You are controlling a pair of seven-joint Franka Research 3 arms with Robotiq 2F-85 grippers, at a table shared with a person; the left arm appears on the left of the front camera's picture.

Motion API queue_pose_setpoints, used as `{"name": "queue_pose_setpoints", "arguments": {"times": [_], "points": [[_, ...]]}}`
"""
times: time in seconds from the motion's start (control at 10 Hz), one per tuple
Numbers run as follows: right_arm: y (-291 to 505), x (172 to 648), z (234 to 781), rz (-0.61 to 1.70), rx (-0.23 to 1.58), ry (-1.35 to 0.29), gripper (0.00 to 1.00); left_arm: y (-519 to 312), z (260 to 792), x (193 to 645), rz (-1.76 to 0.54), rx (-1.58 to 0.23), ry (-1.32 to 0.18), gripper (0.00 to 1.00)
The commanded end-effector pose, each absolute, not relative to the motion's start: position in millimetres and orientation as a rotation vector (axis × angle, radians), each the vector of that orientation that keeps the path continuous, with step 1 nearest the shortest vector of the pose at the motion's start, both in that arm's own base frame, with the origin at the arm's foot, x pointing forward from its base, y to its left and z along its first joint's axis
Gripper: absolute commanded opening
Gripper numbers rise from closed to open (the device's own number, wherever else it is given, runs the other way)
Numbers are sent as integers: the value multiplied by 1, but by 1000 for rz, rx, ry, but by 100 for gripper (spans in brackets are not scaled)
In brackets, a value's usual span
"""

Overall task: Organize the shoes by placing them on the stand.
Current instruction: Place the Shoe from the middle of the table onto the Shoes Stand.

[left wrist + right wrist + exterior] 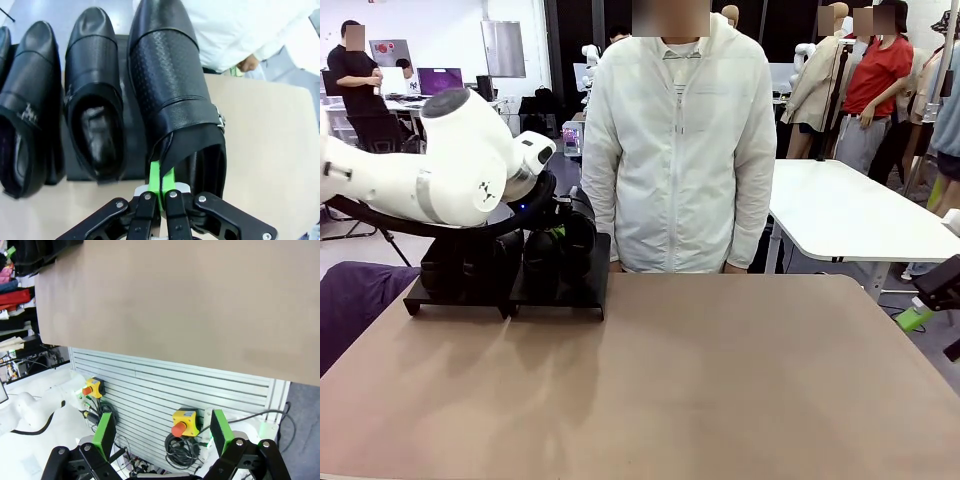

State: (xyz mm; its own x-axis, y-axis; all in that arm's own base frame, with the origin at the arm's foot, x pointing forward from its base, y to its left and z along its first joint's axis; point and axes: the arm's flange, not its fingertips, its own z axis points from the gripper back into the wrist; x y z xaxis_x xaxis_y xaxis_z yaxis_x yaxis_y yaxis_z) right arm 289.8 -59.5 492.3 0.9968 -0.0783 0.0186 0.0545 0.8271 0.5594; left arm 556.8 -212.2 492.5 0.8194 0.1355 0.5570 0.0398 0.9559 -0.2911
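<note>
Several black leather shoes lie side by side, toes pointing away from me, on the low black stand [560,297] at the table's far left. My left gripper [161,176] is shut on the heel rim of the rightmost shoe [170,85], whose heel hangs over the stand's [134,159] near edge. Beside that shoe lie a second shoe [95,100] and a third shoe [30,110]. In the front view the left gripper [556,226] sits low over the shoes [565,250], partly hidden by the white arm. My right gripper [162,432] is open and holds nothing, off the table's right edge.
A person in a white jacket [680,150] stands at the far edge, right behind the stand, one hand [247,64] near the held shoe's toe. The tan tabletop [720,380] is bare to the right of the stand. Below the right gripper are cables and emergency-stop buttons [184,421].
</note>
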Motion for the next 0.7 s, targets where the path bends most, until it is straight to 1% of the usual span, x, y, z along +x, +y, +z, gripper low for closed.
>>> {"name": "queue_pose_setpoints", "arguments": {"times": [0.0, 0.2, 0.6], "points": [[-61, 290, 493, -48, 622, -52, 100, -219, 494, 591, 19, -313, -636, 0], [-61, 290, 493, -48, 622, -52, 100, -219, 479, 611, 35, -286, -617, 0], [-61, 290, 493, -48, 622, -52, 100, -222, 468, 616, 32, -261, -578, 0]]}}
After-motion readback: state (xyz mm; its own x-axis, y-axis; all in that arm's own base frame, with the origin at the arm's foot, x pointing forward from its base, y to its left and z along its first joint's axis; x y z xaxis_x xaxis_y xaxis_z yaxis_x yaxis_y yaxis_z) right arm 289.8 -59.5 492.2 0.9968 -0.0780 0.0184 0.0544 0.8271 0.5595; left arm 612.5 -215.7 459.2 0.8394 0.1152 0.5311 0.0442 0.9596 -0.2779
